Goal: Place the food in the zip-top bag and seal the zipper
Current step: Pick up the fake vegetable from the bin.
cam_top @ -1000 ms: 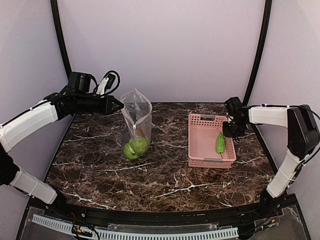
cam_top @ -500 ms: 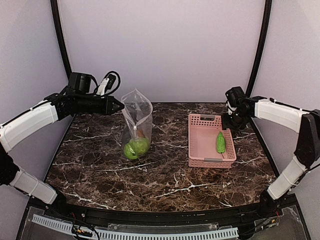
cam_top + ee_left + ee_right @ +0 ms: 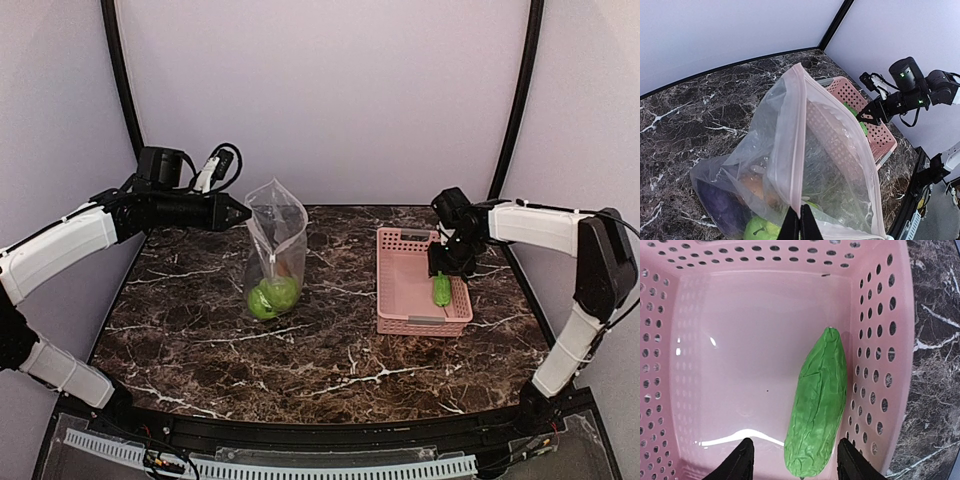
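Pinching the pink edge of the crinkly clear zip-top bag (image 3: 835,165), left end effector (image 3: 800,224), right end effector (image 3: 797,462) wide above bumpy green cucumber (image 3: 819,405), close to holey pink basket (image 3: 880,340) wall.

Left gripper (image 3: 796,223) clamped on zipper (image 3: 800,125) of zip-top bag (image 3: 840,170), eggplant (image 3: 715,200) and green fruit (image 3: 760,231) inside, pink basket (image 3: 876,134) behind

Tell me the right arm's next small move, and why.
Probably lower the right gripper straight down: its open jaws flank the cucumber lying in the pink basket, the only food seen outside the zip-top bag, which the left gripper holds by its rim.
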Controlling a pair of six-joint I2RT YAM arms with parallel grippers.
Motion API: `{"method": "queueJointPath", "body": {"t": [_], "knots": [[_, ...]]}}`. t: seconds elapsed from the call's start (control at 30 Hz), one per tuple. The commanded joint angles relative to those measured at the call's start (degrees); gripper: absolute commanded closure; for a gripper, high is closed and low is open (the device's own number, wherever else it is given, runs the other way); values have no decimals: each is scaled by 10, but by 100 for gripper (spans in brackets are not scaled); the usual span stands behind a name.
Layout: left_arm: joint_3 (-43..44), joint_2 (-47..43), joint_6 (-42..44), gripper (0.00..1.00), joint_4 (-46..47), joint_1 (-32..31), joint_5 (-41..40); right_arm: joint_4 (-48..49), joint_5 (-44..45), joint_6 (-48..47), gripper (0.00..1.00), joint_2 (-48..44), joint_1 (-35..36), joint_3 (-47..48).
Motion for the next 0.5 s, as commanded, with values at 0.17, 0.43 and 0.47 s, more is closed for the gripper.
{"method": "queueJointPath", "body": {"t": [0.17, 0.43, 0.47], "knots": [[-6, -15, -1, 99, 6, 4, 6, -5, 56, 43, 44, 67, 1, 18], [-6, -16, 0, 99, 5, 4, 7, 6, 53, 43, 48, 116, 2, 33], [-6, -16, 0, 99, 5, 4, 7, 7, 53, 43, 48, 118, 3, 33]]}}
